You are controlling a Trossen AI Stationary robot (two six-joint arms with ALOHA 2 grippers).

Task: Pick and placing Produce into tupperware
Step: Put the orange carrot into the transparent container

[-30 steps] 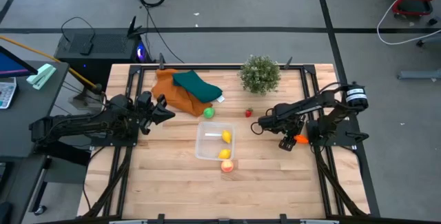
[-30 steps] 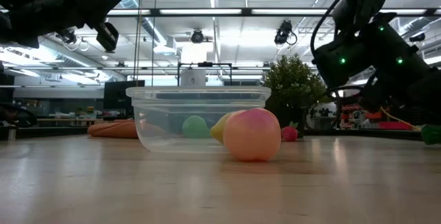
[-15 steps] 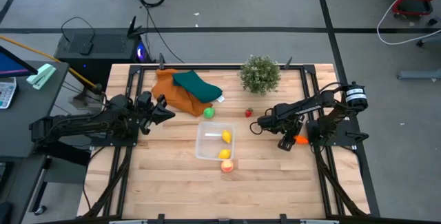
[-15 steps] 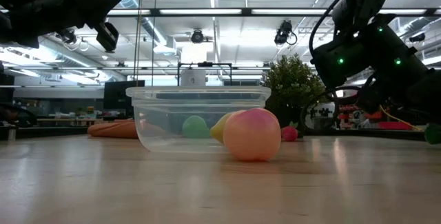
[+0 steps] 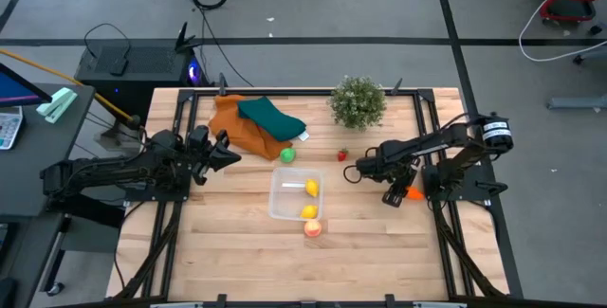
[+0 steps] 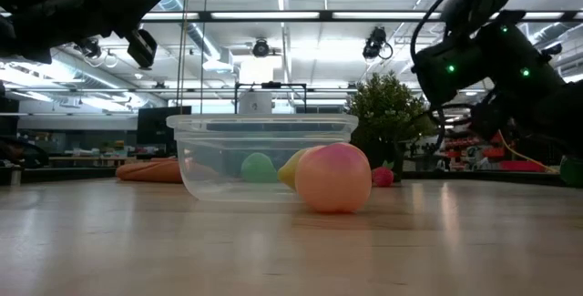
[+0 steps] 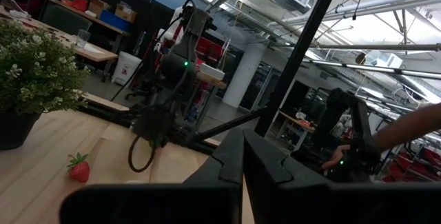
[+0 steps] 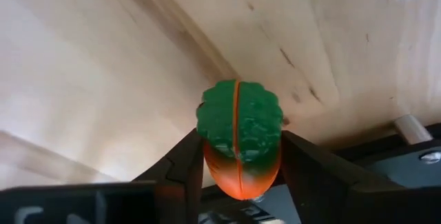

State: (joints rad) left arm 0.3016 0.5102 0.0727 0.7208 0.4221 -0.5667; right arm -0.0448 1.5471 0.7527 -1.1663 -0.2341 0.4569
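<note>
In the high view, the clear square tupperware (image 5: 296, 193) sits just below the centre of the wooden table (image 5: 237, 251). Two yellow toy fruits lie inside it: one (image 5: 311, 188) near its right wall and another (image 5: 309, 212) at its lower right corner. A peach-coloured toy fruit (image 5: 313, 228) rests on the table just outside that lower right corner, touching or nearly touching the tub; in the low view this peach piece (image 6: 333, 178) stands in front of the tub (image 6: 261, 158), right of centre. A green toy fruit (image 5: 287, 155) lies just above the tub's top edge, next to the orange cloth (image 5: 239, 128) and the teal cloth (image 5: 270, 117) at upper centre-left. A small toy strawberry (image 5: 342, 155) lies to the right of the green piece, below the potted plant (image 5: 358, 102) at upper centre.

The right gripper (image 5: 402, 192) is at the right side of the frame, at the table's right edge, well apart from the tub. The right wrist view shows its fingers (image 8: 185, 165) pinching a toy carrot (image 8: 240, 138) on both sides, the green leafy top facing the camera and the orange body behind it. In the high view the carrot's orange (image 5: 413, 192) peeks out beside the gripper.

The left gripper (image 5: 220, 148) hangs over the table's left edge at mid-height of the frame, beside the orange cloth; its fingers look pressed together in the left wrist view and carry nothing.
</note>
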